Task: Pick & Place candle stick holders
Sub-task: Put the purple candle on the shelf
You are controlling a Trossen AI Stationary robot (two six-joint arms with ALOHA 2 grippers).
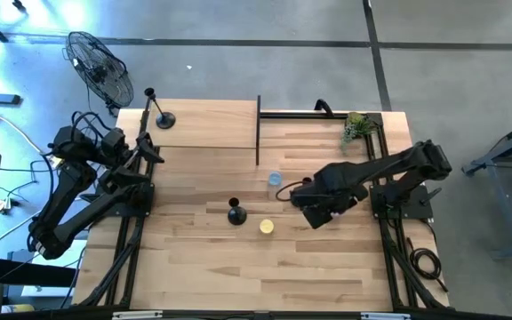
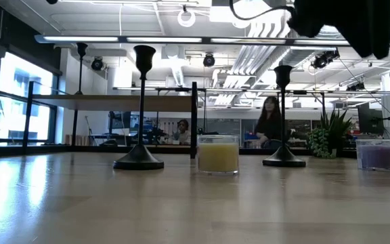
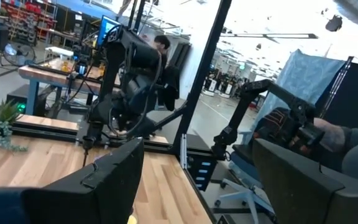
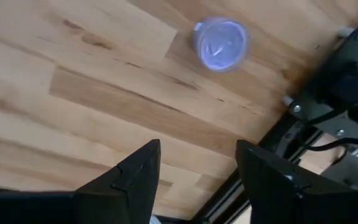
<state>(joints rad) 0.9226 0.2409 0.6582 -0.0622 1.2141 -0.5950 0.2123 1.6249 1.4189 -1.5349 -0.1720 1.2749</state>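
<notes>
Three candle stick holders on tabletop: one [image 1: 236, 214] near centre, one [image 1: 161, 114] on raised shelf [image 1: 203, 124] at far left corner, third only clear in low view [image 2: 283, 122], mostly hidden from above by right arm. Right gripper [image 4: 197, 171] hangs over tabletop centre-right, fingers spread, nothing between; purple jar [image 4: 220, 43] beneath it. Yellow jar [image 1: 267, 227] just beside centre holder. Left gripper [image 3: 197, 168] over left rail, fingers apart, empty.
</notes>
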